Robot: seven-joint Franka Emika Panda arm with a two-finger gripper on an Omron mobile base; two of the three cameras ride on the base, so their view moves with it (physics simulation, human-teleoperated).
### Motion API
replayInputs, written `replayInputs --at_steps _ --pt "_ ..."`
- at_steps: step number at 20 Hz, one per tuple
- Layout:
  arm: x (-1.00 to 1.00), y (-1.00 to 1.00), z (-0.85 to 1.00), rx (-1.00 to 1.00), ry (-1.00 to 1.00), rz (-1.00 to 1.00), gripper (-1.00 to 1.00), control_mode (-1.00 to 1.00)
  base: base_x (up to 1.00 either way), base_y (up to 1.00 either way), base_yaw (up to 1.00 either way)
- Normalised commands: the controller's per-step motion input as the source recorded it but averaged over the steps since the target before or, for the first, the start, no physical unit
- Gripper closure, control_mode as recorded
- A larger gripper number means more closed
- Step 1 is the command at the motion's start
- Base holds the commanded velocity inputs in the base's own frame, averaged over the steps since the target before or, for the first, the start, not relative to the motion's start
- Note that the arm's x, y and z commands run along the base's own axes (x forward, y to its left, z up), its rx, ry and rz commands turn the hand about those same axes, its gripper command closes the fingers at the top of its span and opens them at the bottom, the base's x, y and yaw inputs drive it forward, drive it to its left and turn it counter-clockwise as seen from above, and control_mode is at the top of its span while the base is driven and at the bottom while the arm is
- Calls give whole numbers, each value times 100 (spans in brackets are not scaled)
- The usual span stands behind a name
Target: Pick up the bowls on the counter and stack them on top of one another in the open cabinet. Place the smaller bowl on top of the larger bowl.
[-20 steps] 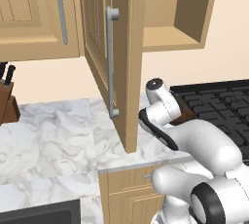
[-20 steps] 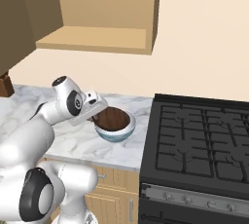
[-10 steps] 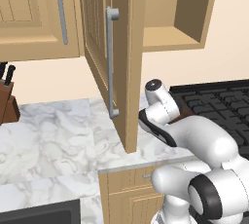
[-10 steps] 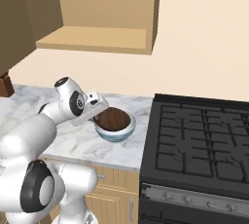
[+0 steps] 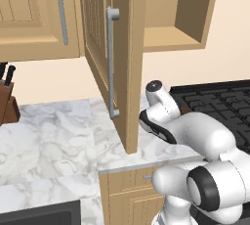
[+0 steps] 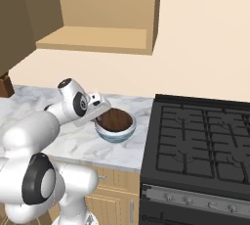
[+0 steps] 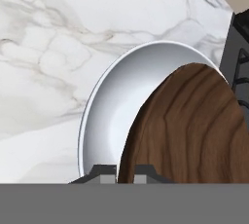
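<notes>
the jaws were clamped on the rim of the smaller bowl [image 7: 189, 125], inside the larger bowl [image 7: 114, 101] on the counter [image 7: 53, 43]; lifting straight up would avoid dragging both.

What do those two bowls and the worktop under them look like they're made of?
The smaller bowl looks like dark wood: brown grain streaks run across it, with a matte finish. The larger bowl looks like glazed ceramic, though that is a guess: it has a smooth pale inside with a soft sheen, and a blue-white outside in the right base view. The counter looks like polished marble, white with grey veins.
</notes>
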Motion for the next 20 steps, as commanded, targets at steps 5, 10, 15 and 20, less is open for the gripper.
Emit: replayInputs --at_steps 5,10,15,20 --pt "7 -12 -9 0 0 0 100 -100 0 0 0" --pt "5 -4 -13 0 0 0 100 -100 0 0 0" --pt "5 0 -13 0 0 0 100 -100 0 0 0" --pt "6 0 -9 1 0 0 100 -100 0 0 0"
